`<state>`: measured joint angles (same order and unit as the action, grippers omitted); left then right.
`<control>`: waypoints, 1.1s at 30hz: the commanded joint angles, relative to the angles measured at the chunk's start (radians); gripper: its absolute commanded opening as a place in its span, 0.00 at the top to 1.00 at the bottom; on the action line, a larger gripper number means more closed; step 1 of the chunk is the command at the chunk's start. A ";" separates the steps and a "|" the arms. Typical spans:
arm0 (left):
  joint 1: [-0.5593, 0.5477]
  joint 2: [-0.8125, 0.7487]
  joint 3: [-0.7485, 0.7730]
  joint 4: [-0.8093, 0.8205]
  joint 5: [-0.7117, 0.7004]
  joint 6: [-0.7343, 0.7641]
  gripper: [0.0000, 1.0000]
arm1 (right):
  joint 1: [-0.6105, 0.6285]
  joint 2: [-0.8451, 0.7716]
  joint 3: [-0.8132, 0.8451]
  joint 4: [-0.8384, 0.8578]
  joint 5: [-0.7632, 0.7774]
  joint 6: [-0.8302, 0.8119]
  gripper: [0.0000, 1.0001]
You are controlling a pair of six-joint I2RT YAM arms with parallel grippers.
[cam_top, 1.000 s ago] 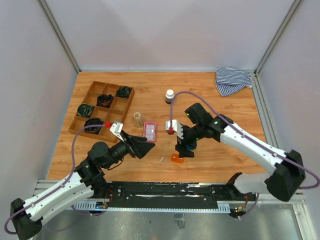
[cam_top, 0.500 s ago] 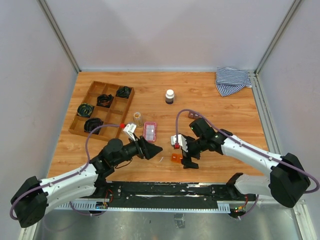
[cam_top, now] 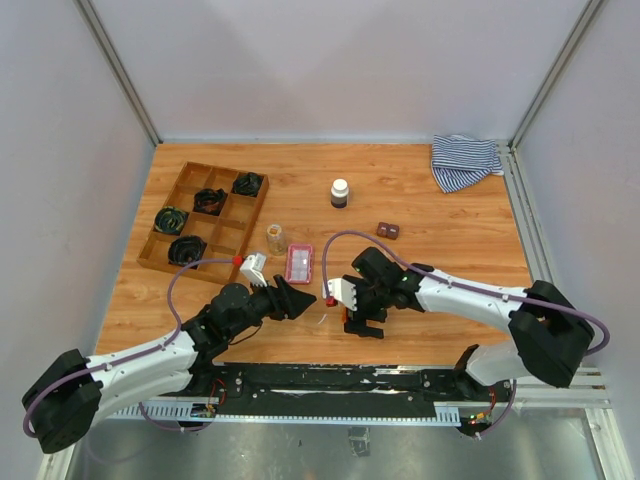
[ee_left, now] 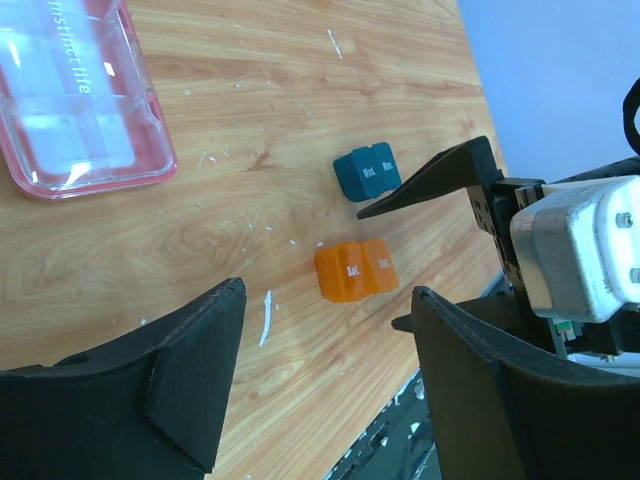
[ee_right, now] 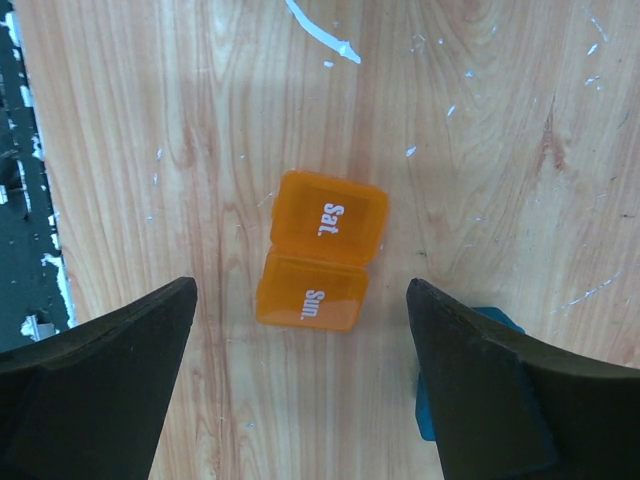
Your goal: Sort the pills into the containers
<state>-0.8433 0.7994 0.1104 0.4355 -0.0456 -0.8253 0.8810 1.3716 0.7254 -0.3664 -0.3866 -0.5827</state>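
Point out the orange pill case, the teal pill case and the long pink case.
orange pill case [ee_right: 320,262]: right wrist view, seam between its two lids.
teal pill case [ee_left: 367,172]: left wrist view, middle of its lids.
long pink case [cam_top: 299,263]: top external view, centre of its lid.

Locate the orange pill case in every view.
Top external: orange pill case low centre of frame.
Left wrist: case just right of centre.
Right wrist: case dead centre, lids reading Sat. and Sun.
Shared landmark: white streak on the wood nearby.
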 commanded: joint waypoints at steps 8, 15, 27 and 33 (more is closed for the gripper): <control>-0.007 -0.012 -0.014 0.011 -0.026 -0.007 0.27 | 0.045 0.080 0.065 0.010 0.102 0.064 0.24; -0.007 -0.020 -0.012 0.015 0.006 -0.010 0.27 | 0.044 0.079 0.075 -0.002 0.103 0.067 0.39; -0.007 0.040 -0.035 0.162 0.105 -0.053 0.23 | 0.008 0.026 0.091 -0.042 0.048 0.061 0.60; -0.007 0.177 -0.032 0.287 0.166 -0.093 0.22 | -0.017 0.008 0.095 -0.054 0.006 0.066 0.61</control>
<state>-0.8433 0.8993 0.0853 0.5949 0.0635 -0.8867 0.8864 1.4040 0.7845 -0.3931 -0.3355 -0.5232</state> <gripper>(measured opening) 0.778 0.444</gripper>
